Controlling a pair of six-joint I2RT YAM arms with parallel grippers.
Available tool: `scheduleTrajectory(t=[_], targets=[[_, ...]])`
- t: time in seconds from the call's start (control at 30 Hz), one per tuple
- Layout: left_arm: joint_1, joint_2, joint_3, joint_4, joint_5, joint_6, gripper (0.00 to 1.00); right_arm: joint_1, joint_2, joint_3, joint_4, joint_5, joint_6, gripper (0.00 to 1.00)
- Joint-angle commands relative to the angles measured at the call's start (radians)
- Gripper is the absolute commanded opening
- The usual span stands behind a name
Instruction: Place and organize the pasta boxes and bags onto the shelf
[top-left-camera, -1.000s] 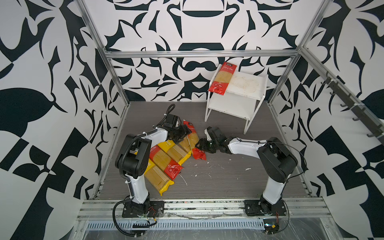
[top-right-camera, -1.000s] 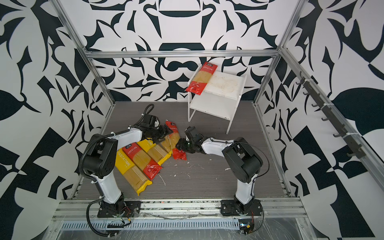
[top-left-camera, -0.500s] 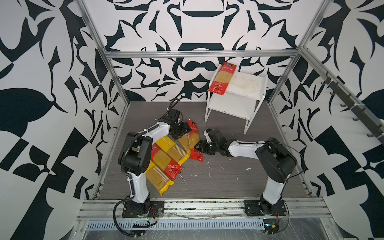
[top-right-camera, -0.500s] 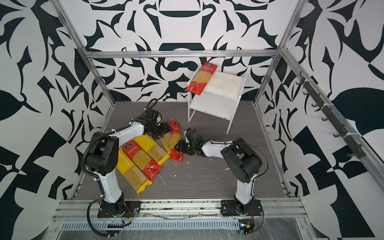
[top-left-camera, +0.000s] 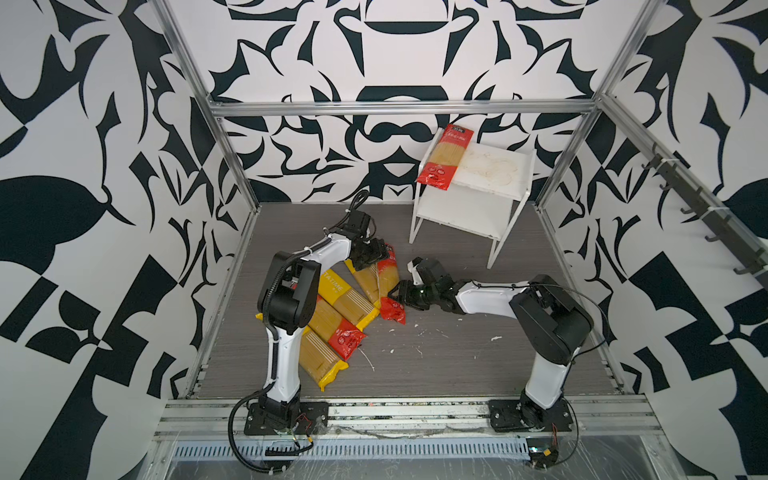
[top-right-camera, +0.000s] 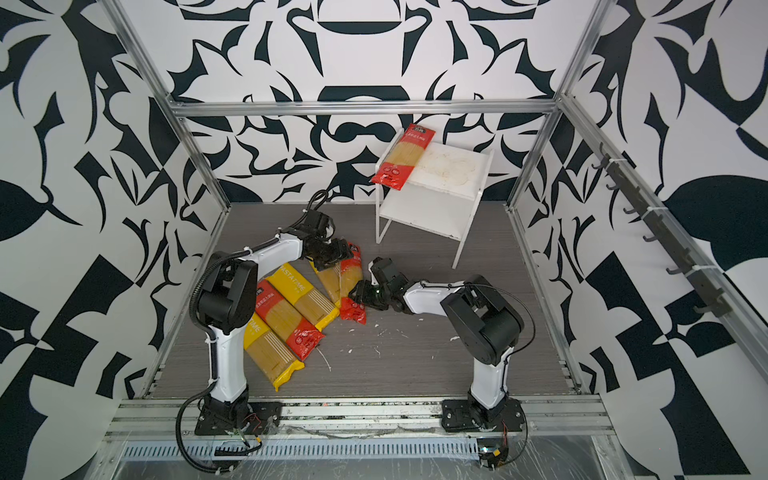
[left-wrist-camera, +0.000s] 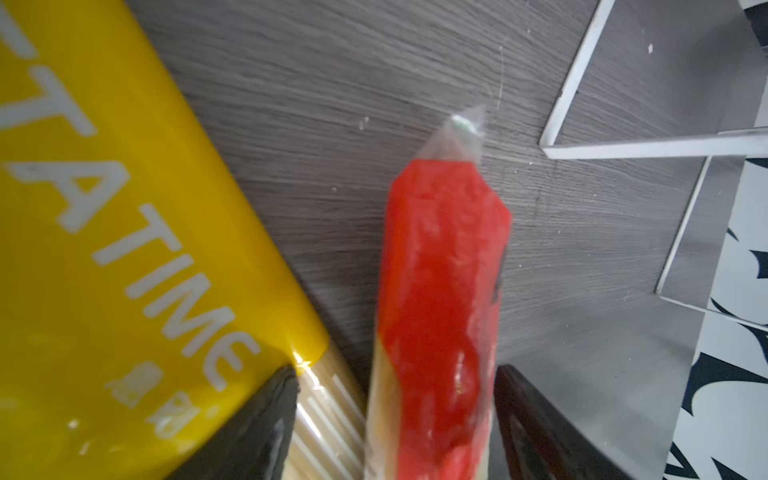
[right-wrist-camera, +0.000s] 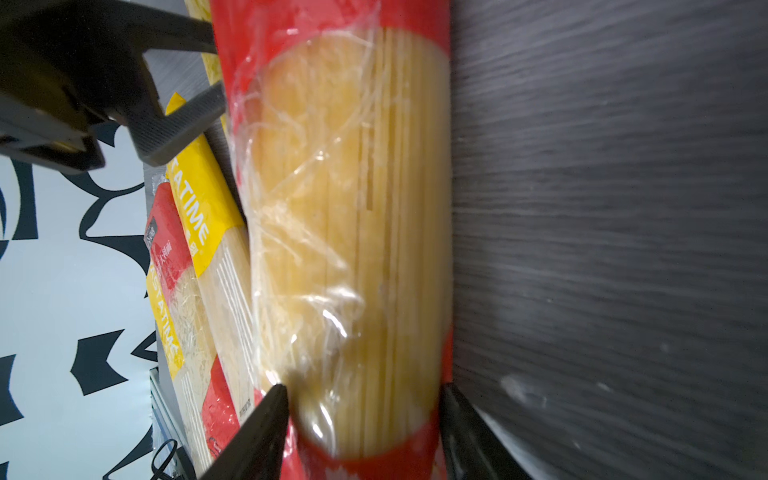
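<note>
Low over the grey floor (top-left-camera: 457, 357), right gripper (top-left-camera: 395, 291) clamped across a red-ended packet (top-left-camera: 387, 277) close to its near red end. In the right wrist view, both fingers (right-wrist-camera: 257, 428) pressed against the packet's long edges, with the clear spaghetti middle (right-wrist-camera: 353, 208) stretching away ahead of them. At the same packet's far end, left gripper (top-left-camera: 377, 254) with jaws parted wider than the packet. In the left wrist view, red end (left-wrist-camera: 440, 270) standing on edge between the two fingers, close against one (left-wrist-camera: 532, 424), plainly apart from the other (left-wrist-camera: 257, 415): straddled, not gripped. Packet itself down between the two arms, turned on edge; hard to tell whether resting on the floor or just clear of it. Just beside it, a yellow-ended packet (top-left-camera: 365, 279) at the rim of a heap. Further left in that heap, flat on the floor: lettered yellow packet (top-left-camera: 338, 291), heap's red packet (top-left-camera: 326, 322), lowest yellow packet (top-left-camera: 318, 357). At the back right, well apart from both grippers, shelf (top-left-camera: 494, 168), with a shelf-top red packet (top-left-camera: 448, 158) along the left side of its top board, near red end poking past the board's front edge.
</note>
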Motion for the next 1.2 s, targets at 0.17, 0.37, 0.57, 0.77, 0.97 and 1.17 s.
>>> scheduleTrajectory(t=[0.17,0.37,0.57,0.77,0.97,1.17], targets=[[-0.074,0.078,0.002,-0.045,0.036,-0.013,0.71,0.013,0.010,-0.012,0.033,-0.045,0.006,0.58],[-0.072,0.041,-0.051,-0.047,0.051,0.010,0.41,0.013,-0.001,-0.014,0.033,-0.055,-0.002,0.58],[-0.054,-0.081,-0.089,-0.007,0.112,0.031,0.25,0.002,-0.113,-0.046,0.020,-0.106,-0.061,0.62],[-0.052,-0.185,-0.134,0.075,0.254,0.017,0.15,-0.033,-0.281,-0.126,0.013,-0.194,-0.083,0.66],[-0.036,-0.366,-0.248,0.247,0.412,-0.092,0.15,-0.121,-0.531,-0.249,-0.057,-0.232,-0.112,0.68],[-0.042,-0.480,-0.336,0.544,0.488,-0.326,0.18,-0.202,-0.698,-0.342,0.055,-0.312,-0.017,0.75]])
